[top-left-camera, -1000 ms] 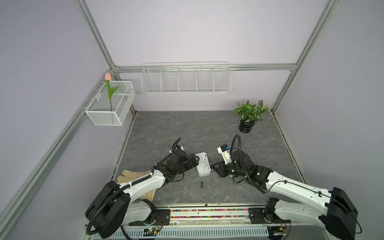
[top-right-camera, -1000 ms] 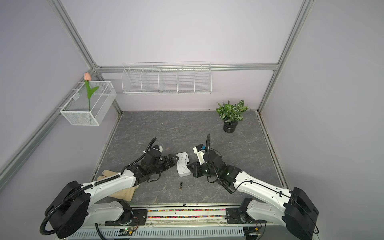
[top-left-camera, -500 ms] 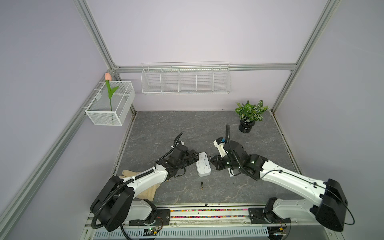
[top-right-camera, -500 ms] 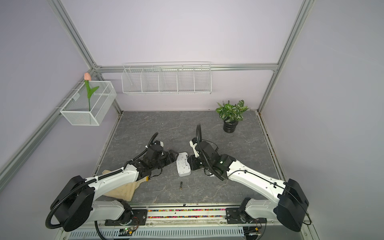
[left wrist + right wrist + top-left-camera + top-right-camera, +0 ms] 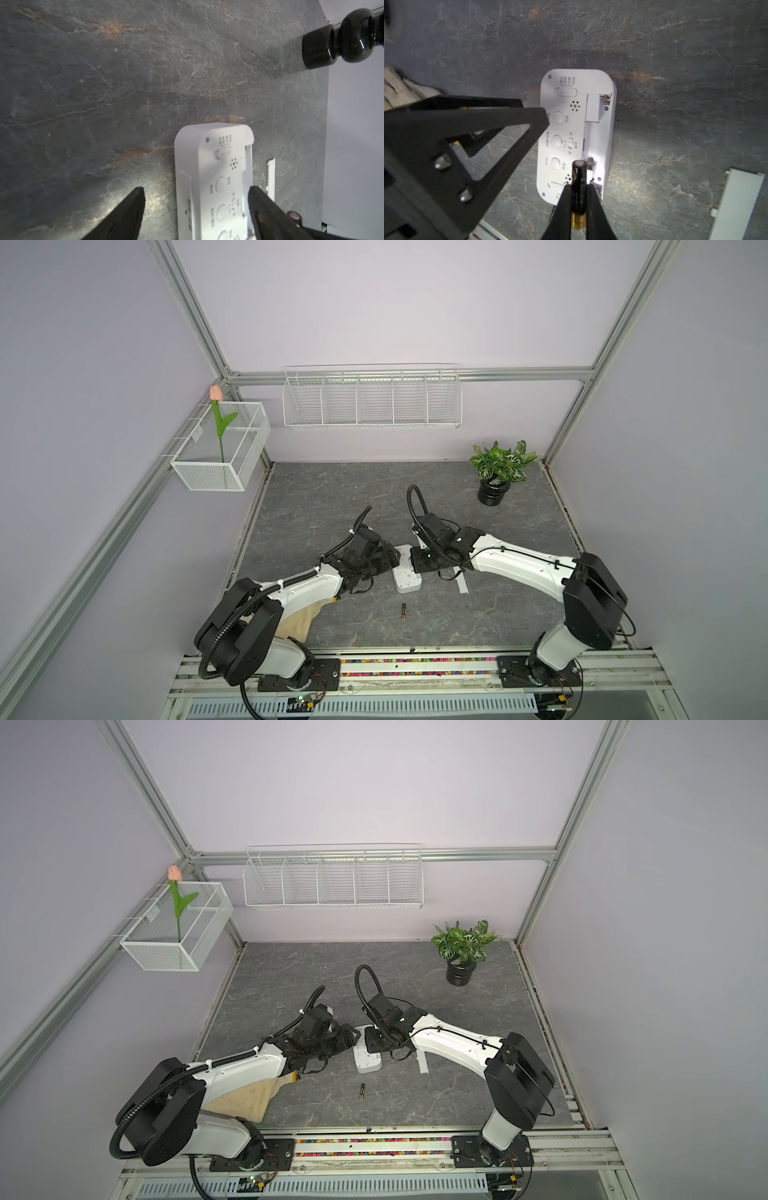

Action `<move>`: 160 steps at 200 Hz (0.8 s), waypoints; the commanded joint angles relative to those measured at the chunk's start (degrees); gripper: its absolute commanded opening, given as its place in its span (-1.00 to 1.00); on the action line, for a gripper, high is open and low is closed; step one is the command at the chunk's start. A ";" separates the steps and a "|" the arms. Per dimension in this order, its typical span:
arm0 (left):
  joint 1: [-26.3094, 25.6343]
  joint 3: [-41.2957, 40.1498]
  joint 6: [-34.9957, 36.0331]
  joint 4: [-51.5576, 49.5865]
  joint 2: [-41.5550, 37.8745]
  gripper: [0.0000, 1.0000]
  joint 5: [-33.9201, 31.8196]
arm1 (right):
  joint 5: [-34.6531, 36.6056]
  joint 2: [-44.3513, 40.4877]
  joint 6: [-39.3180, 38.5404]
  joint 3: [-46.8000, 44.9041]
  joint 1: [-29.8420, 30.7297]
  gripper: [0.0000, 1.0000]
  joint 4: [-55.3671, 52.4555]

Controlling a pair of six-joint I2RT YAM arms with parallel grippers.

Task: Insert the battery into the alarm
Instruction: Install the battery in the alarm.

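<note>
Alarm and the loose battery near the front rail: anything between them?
Nothing. Both top views show only bare tabletop between the alarm and the loose battery.

White alarm [image 5: 566, 128]; black battery [image 5: 579, 174], gold end; dark grey tabletop [image 5: 675, 62], pale and rust veins; glossy black pot [image 5: 318, 49].

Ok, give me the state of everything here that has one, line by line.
alarm: face down, battery slot uncovered, no battery in it
held battery: clamped, tip near one end of the slot
loose battery: lying on the table
cover strip: off, lying beside the alarm
left gripper: open, straddling the alarm
right gripper: shut on the held battery
</note>
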 commanded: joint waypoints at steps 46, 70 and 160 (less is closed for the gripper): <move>0.18 1.71 1.56 -0.73 2.16 0.59 0.62 | 3.15 6.13 -1.16 4.54 -0.19 -0.72 -4.32; 0.18 1.67 1.76 -0.81 2.24 0.58 0.45 | 4.22 7.08 -1.60 4.94 -0.46 -0.71 -4.75; 0.18 1.24 1.93 -1.47 2.00 0.58 0.48 | 4.91 9.90 -1.75 6.86 -0.51 -0.70 -5.30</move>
